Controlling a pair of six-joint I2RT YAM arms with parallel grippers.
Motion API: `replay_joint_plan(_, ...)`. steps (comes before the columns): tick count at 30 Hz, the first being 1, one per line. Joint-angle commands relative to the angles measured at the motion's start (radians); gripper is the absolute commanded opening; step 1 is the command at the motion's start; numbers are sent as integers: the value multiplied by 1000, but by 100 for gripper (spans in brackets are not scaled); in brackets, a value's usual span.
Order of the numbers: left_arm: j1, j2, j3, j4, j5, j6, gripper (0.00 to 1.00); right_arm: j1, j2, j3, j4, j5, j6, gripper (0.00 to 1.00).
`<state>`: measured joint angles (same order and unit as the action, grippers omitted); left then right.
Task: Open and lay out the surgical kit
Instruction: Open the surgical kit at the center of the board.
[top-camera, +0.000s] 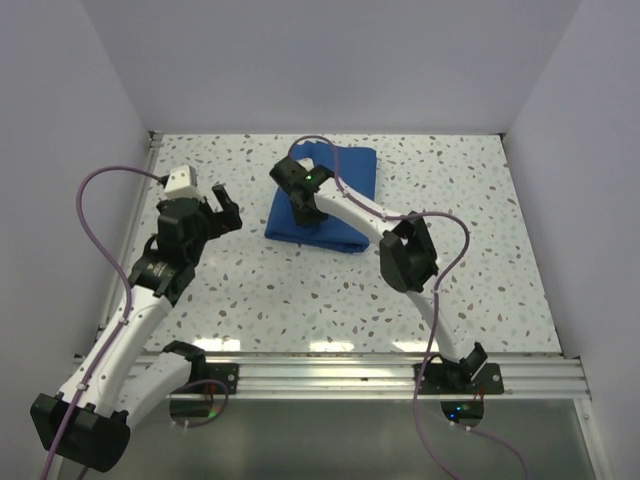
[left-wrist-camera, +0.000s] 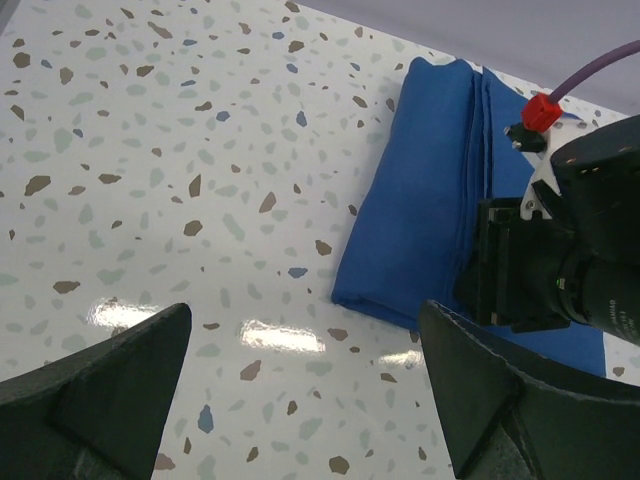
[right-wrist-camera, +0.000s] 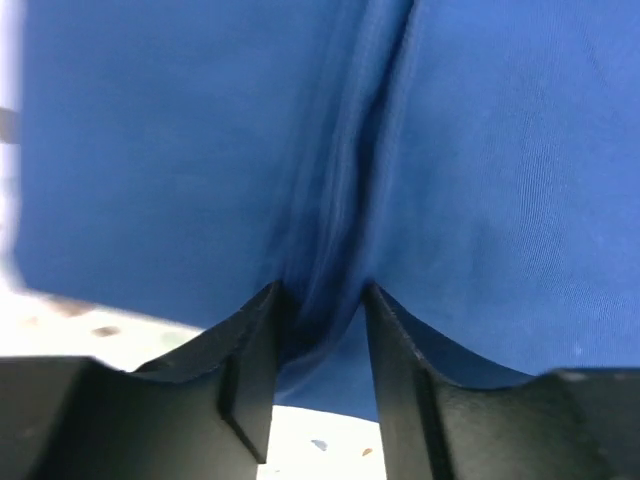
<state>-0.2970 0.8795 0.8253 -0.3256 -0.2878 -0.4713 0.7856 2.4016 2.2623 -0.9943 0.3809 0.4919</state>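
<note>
1. Surgical kit (top-camera: 350, 170): blue cloth bundle, folded shut, table (top-camera: 250, 290) beneath.
2. Right gripper (right-wrist-camera: 318, 300): atop the kit, jaws pinching a cloth fold.
3. Left gripper (top-camera: 228, 205): left of the kit, jaws released, empty.
4. Step: first unwrap. Next move likely calls for drawing the fold outward.

**Room ahead of our left jaws, none at our right**

Between the wide-spread jaws of our left gripper (left-wrist-camera: 305, 400) we see only bare speckled table (left-wrist-camera: 150, 150). Ahead and to their right, the folded blue cloth wrap (left-wrist-camera: 420, 200) bars the way, with the right arm (left-wrist-camera: 570, 270) down on it. Our right gripper (right-wrist-camera: 318, 300) has no gap to spare. A raised fold of the wrap fills its narrowed jaws, with cloth on both sides.
</note>
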Motion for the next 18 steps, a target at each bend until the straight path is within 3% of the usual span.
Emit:
replay_joint_plan(1, -2, -16, -8, 2, 2, -3, 100, -26, -51, -104, -58, 72, -10, 39)
replay_joint_plan(5, -2, -11, -17, 13, 18, -16, 100, -42, -71, -190, -56, 67, -9, 37)
replay_joint_plan(12, -2, -5, -14, 19, 30, -20, 100, -45, -87, -153, -52, 59, -1, 33)
replay_joint_plan(13, -2, -8, -12, 17, 30, -20, 100, -46, -90, -138, -50, 59, -1, 27)
replay_joint_plan(15, -2, -11, -14, 14, 29, -20, 100, -45, -104, -127, -35, 56, -6, 5)
replay_joint_plan(18, -2, -13, -18, 11, 30, -21, 100, -48, -128, -96, -23, 46, -16, 0)
